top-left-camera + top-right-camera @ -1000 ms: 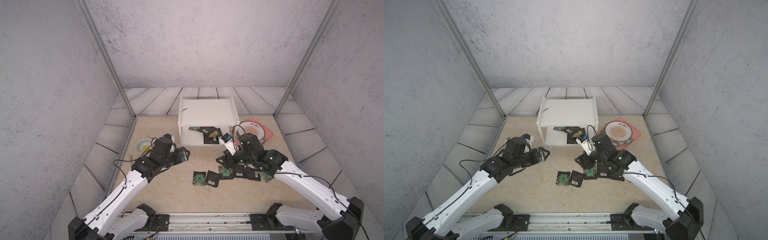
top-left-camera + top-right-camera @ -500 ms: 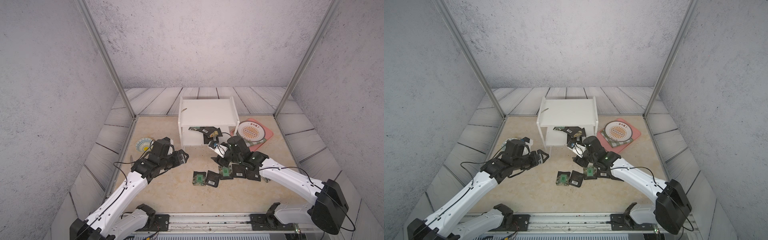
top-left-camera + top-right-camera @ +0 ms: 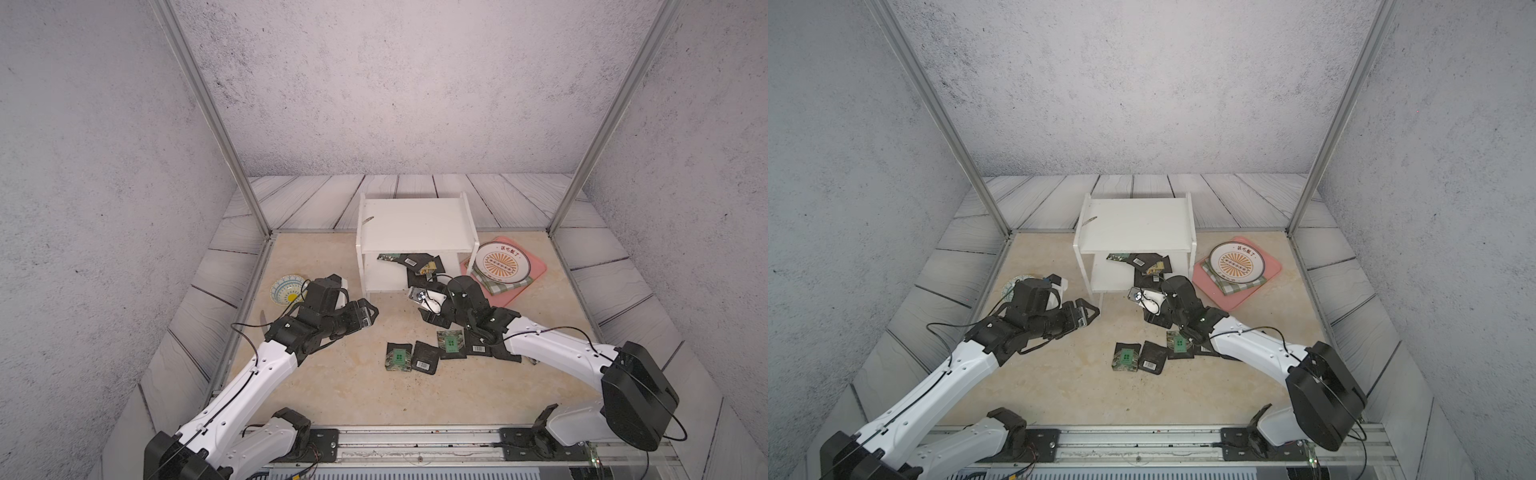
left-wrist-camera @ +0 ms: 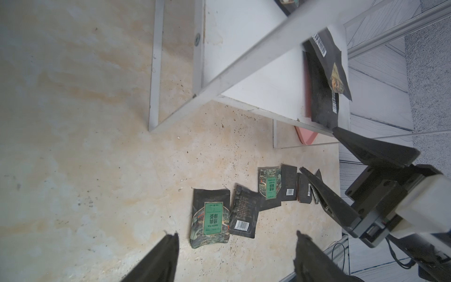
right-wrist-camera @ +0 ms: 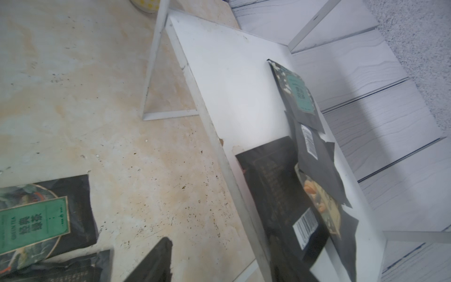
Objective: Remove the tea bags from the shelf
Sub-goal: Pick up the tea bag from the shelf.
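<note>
The white shelf (image 3: pixel 415 226) (image 3: pixel 1138 224) stands at the back, its top tier bare. Several dark tea bags (image 3: pixel 417 262) (image 3: pixel 1144 262) (image 5: pixel 275 190) lie on its lower tier, one overhanging the front edge. More tea bags (image 3: pixel 451 345) (image 4: pixel 211 217) lie in a row on the floor in front. My right gripper (image 3: pixel 420 305) (image 5: pixel 219 263) is open at the lower tier's front edge, one fingertip (image 4: pixel 338 129) touching the overhanging sachet. My left gripper (image 3: pixel 370 316) (image 4: pixel 238 244) hangs open and empty left of the shelf, above the floor.
A pink tray (image 3: pixel 538 270) with a round plate (image 3: pixel 503 262) on a green checked cloth sits right of the shelf. A small yellow-and-blue dish (image 3: pixel 289 289) lies at the far left. Two metal posts stand at the back corners.
My right arm has swung left, from above the floor sachets to the shelf's lower front edge. The left arm has hardly moved.
</note>
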Available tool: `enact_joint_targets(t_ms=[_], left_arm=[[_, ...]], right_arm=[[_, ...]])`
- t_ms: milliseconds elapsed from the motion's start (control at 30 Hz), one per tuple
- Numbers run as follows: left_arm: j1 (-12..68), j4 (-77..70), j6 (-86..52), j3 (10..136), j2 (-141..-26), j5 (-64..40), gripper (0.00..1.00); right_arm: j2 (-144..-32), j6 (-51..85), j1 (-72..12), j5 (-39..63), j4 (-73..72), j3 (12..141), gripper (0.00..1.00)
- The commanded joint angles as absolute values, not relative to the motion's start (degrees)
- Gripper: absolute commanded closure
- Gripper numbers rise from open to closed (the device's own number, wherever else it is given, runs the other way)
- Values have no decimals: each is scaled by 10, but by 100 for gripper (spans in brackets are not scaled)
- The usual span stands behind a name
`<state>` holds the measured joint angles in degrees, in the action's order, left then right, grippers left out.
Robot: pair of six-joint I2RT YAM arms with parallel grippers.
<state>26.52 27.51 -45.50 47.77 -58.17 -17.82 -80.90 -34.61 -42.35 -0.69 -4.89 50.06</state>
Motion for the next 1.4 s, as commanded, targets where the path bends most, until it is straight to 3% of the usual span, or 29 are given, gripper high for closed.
enact_joint_targets(t_ms=[0, 700, 1367], left_arm=[[258, 264, -457, 470, -582, -187, 22], [255, 251, -463, 460, -587, -193, 22], [255, 244, -467, 454, -586, -196, 22]], right_arm=[[-813, -354, -421, -28, -91, 493, 34], [-867, -350, -401, -42, -87, 523, 36], [-827, -341, -405, -40, -63, 499, 78]])
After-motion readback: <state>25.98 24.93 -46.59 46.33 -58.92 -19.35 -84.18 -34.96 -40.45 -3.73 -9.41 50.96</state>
